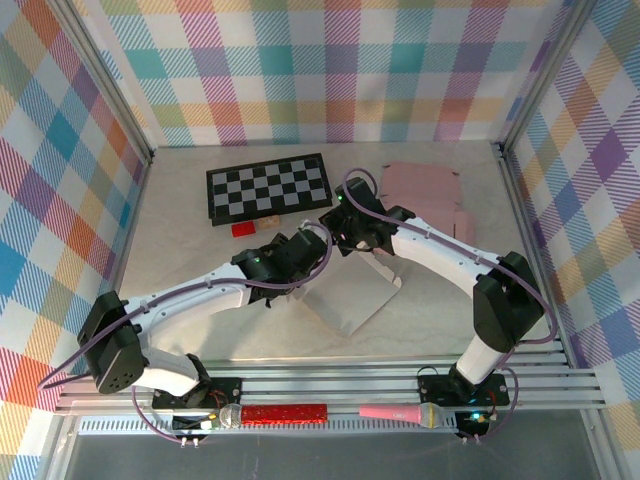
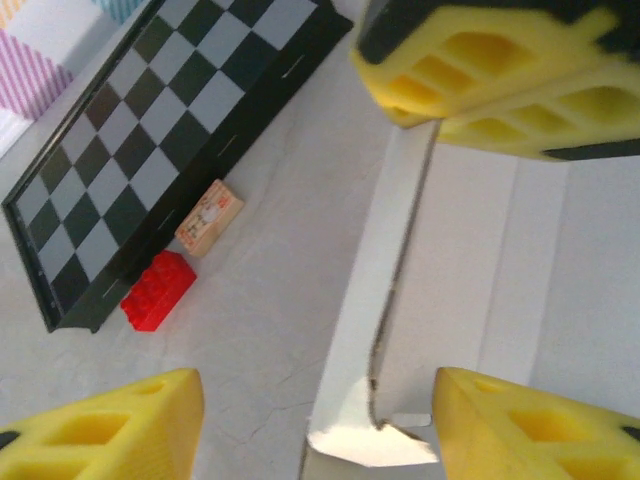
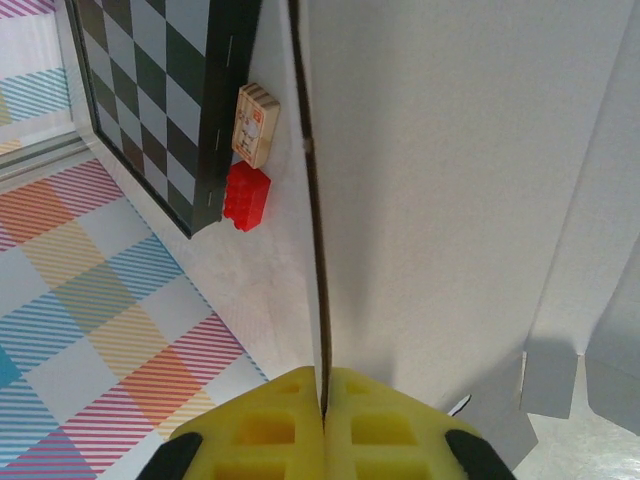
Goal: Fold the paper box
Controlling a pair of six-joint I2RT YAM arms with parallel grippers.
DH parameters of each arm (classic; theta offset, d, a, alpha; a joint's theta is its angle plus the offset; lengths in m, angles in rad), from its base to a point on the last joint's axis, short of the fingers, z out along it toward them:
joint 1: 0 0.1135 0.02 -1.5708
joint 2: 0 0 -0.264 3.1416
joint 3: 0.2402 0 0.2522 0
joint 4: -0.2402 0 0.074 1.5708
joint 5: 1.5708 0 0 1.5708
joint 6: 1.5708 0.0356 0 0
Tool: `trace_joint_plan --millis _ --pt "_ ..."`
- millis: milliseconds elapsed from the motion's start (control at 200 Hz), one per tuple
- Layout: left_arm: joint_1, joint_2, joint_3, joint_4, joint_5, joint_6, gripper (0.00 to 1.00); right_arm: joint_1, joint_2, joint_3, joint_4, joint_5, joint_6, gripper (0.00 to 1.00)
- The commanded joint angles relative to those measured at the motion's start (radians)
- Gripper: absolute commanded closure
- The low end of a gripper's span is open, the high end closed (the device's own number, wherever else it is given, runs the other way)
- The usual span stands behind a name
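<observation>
Right hand pinches paper box edge; left hand gapes wide astride it

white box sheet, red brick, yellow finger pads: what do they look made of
White flat box sheet: thin paperboard, matte; dark raw cut edge. Small red studded brick: moulded plastic, slightly glossy. Yellow finger pads: probably soft foam or rubber, matte, with open cells.

Box: white card blank, mostly flat, lying mid-worktop. One long side panel is creased up along its fold and stands near upright, its edge pinched in the right end effector. Small corner tabs lie unfolded.
</observation>
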Motion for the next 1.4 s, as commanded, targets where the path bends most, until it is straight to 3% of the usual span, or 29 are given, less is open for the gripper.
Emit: trace_joint_plan --millis 0,105,355,550,690,775,885,965,1155,1395 --pt "0.004 -0.015 -0.010 -0.031 -0.083 0.031 0.47 -0.006 -0.006 0.023 -0.051 -0.008 0.009 1.00" --pt "0.010 -0.040 -0.007 -0.040 -0.091 0.046 0.57 -0.006 -0.006 0.023 -0.069 -0.002 0.006 1.00" --pt "0.028 -0.106 -0.019 -0.066 -0.049 0.071 0.62 -0.007 -0.002 0.024 -0.074 0.004 -0.006 1.00" --pt "0.032 -0.115 -0.023 -0.063 0.034 0.088 0.88 -0.007 0.001 0.025 -0.062 -0.003 -0.003 1.00" --pt "0.032 -0.111 -0.009 -0.069 0.083 0.059 0.92 -0.008 -0.002 0.021 -0.047 0.005 0.004 1.00" --pt "0.030 -0.126 -0.008 -0.066 0.087 0.028 0.86 -0.007 -0.008 0.002 -0.007 0.012 0.022 1.00" --pt "0.032 -0.168 -0.002 -0.071 0.048 -0.067 0.44 -0.007 -0.024 -0.037 0.067 0.033 0.036 1.00" --pt "0.065 -0.236 0.013 -0.100 0.051 -0.201 0.28 -0.008 -0.041 -0.087 0.157 0.053 0.044 1.00" --pt "0.291 -0.464 -0.060 -0.164 0.246 -0.574 0.24 -0.006 -0.037 -0.138 0.308 0.041 0.029 1.00" --pt "0.488 -0.562 -0.257 -0.204 0.440 -0.689 0.43 0.002 0.019 -0.128 0.488 -0.041 -0.019 1.00"
